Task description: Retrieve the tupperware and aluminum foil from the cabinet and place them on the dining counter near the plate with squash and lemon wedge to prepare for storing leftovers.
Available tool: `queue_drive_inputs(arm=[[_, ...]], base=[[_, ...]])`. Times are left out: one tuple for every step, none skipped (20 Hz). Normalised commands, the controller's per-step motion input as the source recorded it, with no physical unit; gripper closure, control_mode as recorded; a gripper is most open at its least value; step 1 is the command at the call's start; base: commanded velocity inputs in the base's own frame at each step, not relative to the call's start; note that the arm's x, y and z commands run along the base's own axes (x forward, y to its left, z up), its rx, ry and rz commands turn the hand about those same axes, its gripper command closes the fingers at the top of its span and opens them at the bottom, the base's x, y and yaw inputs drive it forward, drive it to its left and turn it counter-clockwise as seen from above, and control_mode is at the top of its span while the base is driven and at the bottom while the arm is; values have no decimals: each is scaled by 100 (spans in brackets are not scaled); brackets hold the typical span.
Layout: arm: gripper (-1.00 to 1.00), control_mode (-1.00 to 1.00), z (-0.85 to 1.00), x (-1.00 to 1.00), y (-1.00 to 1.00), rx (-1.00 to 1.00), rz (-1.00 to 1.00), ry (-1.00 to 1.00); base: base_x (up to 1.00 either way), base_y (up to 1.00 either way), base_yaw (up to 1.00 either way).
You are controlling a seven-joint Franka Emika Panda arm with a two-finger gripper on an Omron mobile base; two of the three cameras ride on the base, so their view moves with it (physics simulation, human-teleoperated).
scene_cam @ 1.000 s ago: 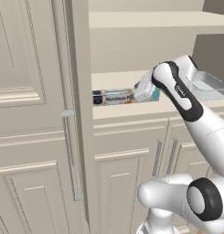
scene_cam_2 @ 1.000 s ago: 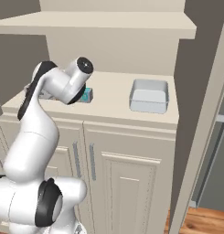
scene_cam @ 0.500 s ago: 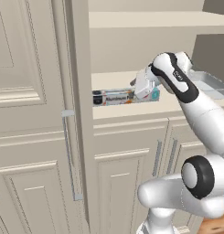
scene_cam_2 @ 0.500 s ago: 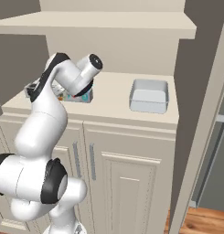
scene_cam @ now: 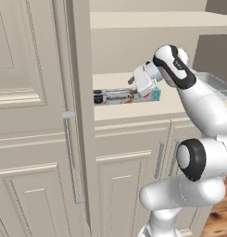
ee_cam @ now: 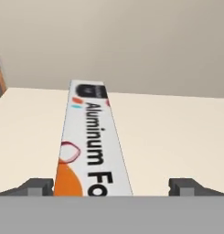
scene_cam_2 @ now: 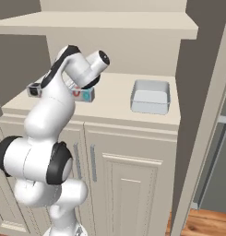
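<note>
The aluminum foil (scene_cam: 117, 96) box lies flat on the open cabinet (scene_cam: 82, 139) shelf, its lettering facing up. My gripper (scene_cam: 138, 87) hovers at its teal and orange right end. In the hand view the aluminum foil (ee_cam: 93, 141) runs away from me between my open gripper (ee_cam: 113, 187) fingertips, closer to the left one, with no contact visible. The tupperware (scene_cam_2: 151, 97) sits on the same shelf to the right, apart from the box; it also shows as the tupperware (scene_cam: 212, 83) behind my arm. My arm covers the middle of the aluminum foil (scene_cam_2: 35, 90) in the right base view. The dining counter and plate are out of view.
An upper shelf (scene_cam_2: 110, 20) overhangs the working shelf (scene_cam_2: 114, 108). The open cabinet door (scene_cam: 36, 115) with its bar handle (scene_cam: 68, 152) stands at the left, and another door edge (scene_cam_2: 202, 115) stands at the right. Closed lower doors (scene_cam_2: 128, 184) sit below.
My arm has swung its elbow up and turned the hand, which moved slightly up and left over the foil box's right end. The jaws stay open; the box has shifted slightly back, and the tupperware has not moved.
</note>
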Motion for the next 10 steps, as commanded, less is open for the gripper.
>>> queue_drive_inputs(arm=[[-100,-100,-3,27,0,0,16,0],[-100,-100,-4,20,0,0,17,0],[-100,-100,-7,11,0,0,18,0],[-100,-100,-16,1,0,0,19,0],[-100,-100,-23,0,0,0,19,0],[-100,-100,-29,0,0,0,19,0],[-100,-100,-36,0,0,0,19,0],[-100,-100,-44,1,0,0,18,1],[-100,-100,-49,0,0,0,17,2],[-100,-100,-49,0,0,0,15,2]], base=[[0,0,0],[0,0,0],[0,0,0],[0,0,0],[0,0,0],[0,0,0],[0,0,0],[0,0,0],[0,0,0],[0,0,0]])
